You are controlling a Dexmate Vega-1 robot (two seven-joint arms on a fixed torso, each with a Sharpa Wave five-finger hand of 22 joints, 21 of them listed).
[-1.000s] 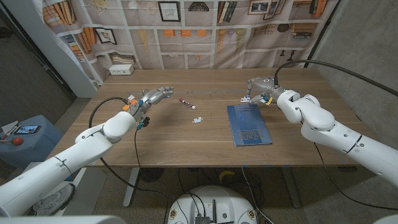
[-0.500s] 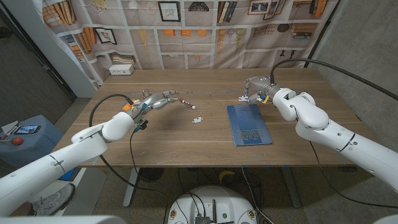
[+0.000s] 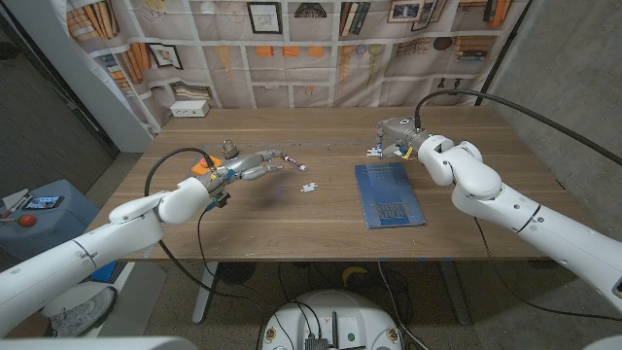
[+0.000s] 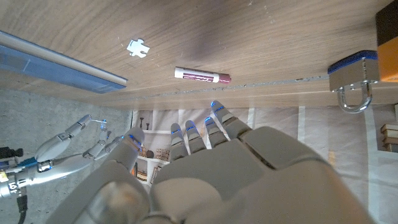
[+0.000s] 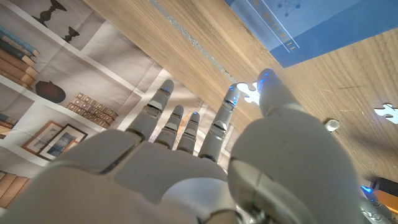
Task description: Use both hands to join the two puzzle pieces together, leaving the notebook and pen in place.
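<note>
Centrally, one white puzzle piece lay on open tabletop beside the pen; the left hand hovered nearby, fingers apart. The right hand pinched the other puzzle piece beyond the blue notebook.

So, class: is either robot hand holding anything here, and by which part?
Left hand: nothing, fingers spread above the table. Right hand: at a white puzzle piece by its fingertips, but a grip cannot be told.
</note>
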